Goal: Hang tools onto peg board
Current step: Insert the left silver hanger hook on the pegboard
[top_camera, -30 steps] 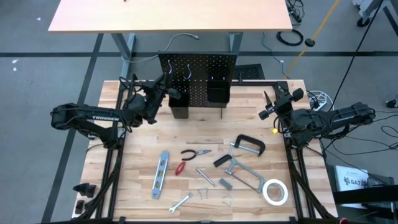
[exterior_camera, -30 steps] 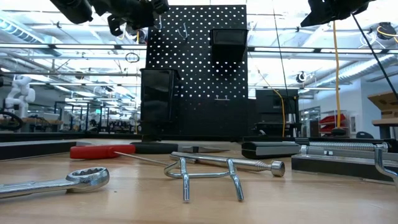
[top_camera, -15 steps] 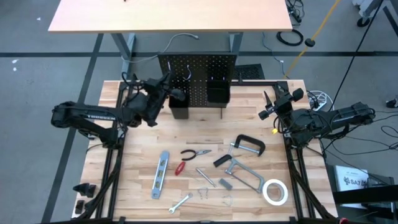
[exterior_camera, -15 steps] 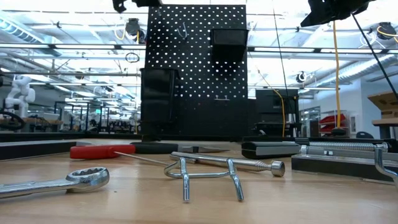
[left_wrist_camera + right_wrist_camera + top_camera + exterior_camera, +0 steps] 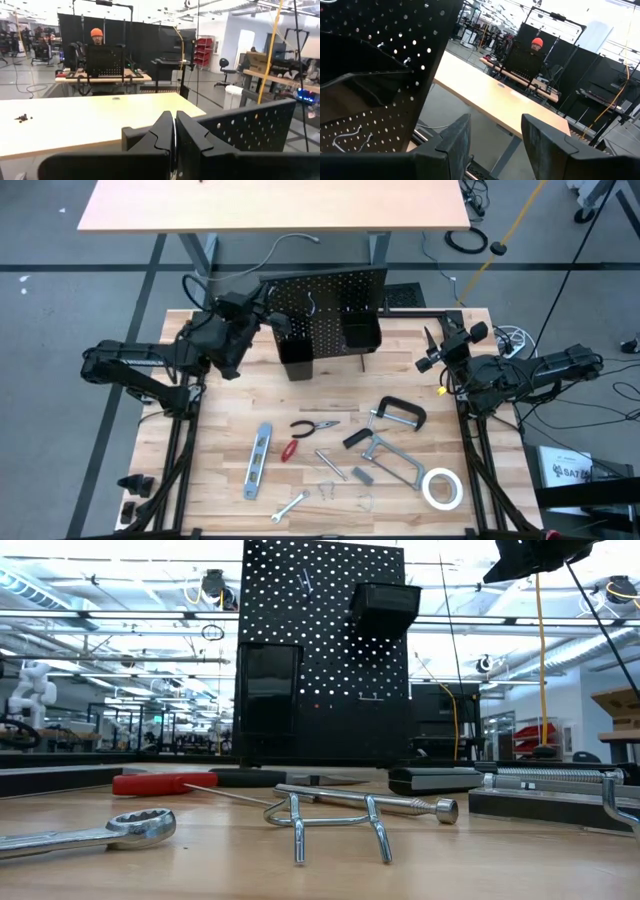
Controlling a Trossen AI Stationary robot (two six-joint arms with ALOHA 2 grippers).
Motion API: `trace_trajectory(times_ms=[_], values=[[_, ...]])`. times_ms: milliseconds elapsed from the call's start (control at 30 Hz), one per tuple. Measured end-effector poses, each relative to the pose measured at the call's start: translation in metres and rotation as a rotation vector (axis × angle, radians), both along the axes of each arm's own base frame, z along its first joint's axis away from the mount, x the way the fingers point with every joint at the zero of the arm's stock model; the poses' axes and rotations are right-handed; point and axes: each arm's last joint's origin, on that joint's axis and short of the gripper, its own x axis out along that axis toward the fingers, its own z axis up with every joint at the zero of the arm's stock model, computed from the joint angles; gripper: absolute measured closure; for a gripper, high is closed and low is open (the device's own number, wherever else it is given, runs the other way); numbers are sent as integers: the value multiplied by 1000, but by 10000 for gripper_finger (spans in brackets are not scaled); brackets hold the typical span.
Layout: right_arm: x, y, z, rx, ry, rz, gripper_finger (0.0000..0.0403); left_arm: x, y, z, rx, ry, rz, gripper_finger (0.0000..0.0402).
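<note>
The peg board [image 5: 330,310], a black perforated panel with two black bins [image 5: 298,358] and a silver hook [image 5: 312,305], stands on its base at the table's far middle, turned a little askew; it also shows in the low view [image 5: 320,650]. My left gripper [image 5: 264,314] is shut at the board's top left corner. My right gripper [image 5: 428,352] is open and empty, right of the board. On the table lie the level [image 5: 258,460], pliers [image 5: 315,425], screwdriver [image 5: 292,448], C-clamp [image 5: 398,415], hacksaw, wrench [image 5: 290,506] and tape roll [image 5: 441,488]. My left gripper [image 5: 174,135] is shut, its fingers level and coming from the table's left at the peg board's top left corner [image 5: 235,130]. The fingers themselves hide the place of contact, and I cannot tell whether they touch the board.
Loose silver hooks [image 5: 328,490] and a silver rod [image 5: 328,463] lie among the tools. The table's left near part [image 5: 215,470] is bare wood. A second tan table [image 5: 270,205] stands behind. A person in an orange cap [image 5: 96,34] sits far off in the room.
My left gripper has risen out of the low view. The peg board has slid toward the table's right edge and turned a little, its left end now nearer the near edge than its right end.
</note>
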Motion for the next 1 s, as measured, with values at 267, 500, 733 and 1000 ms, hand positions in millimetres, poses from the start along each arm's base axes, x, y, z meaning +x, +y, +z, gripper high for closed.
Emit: trace_trajectory(times_ms=[267, 500, 733, 1000], values=[[0, 0, 0, 0, 1, 0, 236, 2, -11, -5, 5, 55, -50, 386], [0, 0, 0, -1, 3, 0, 236, -1, -45, -8, 19, 114, -192, 397], [0, 0, 0, 9, -15, 0, 236, -7, -77, -24, -21, 192, -358, 397], [3, 1, -1, 45, -59, 97, 236, -22, -84, -105, -380, 305, -411, 398]])
